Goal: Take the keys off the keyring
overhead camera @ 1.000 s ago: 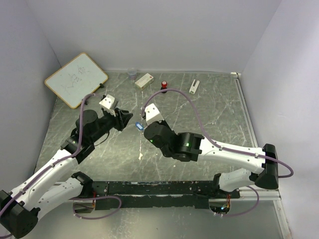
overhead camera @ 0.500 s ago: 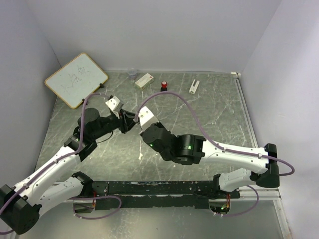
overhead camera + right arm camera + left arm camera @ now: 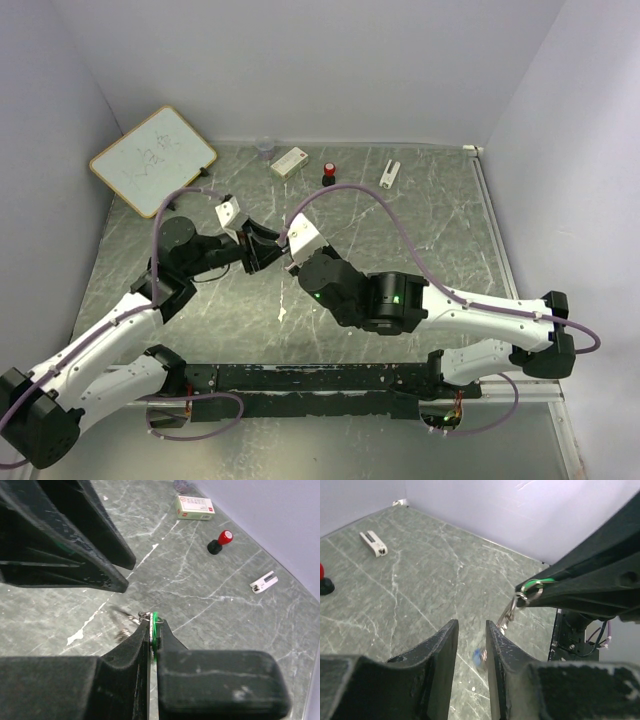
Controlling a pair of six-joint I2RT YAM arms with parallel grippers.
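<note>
My right gripper [image 3: 152, 619] is shut on the green-headed key [image 3: 155, 626], held edge-on between its fingers above the table. The thin keyring [image 3: 144, 614] sticks out at the fingertips. In the left wrist view the green key [image 3: 538, 583] and the ring [image 3: 521, 598] show in the right gripper's fingers, with a metal link [image 3: 508, 614] hanging below. A blurred blue-headed key [image 3: 478, 657] dangles lower. My left gripper [image 3: 471, 626] is open, its jaws on either side of the blue key without touching it. In the top view the left gripper [image 3: 262, 246] and the right gripper [image 3: 291, 252] meet mid-table.
A whiteboard [image 3: 152, 158] leans at the back left. A clear cup [image 3: 265, 148], a white box [image 3: 289, 161], a red-capped black knob [image 3: 328, 174] and a small white part [image 3: 389, 173] lie along the back wall. Purple cables arc over both arms.
My left gripper has moved right, up to the right gripper. The blue key, seen between the grippers a second ago, is now hidden in the top view.
</note>
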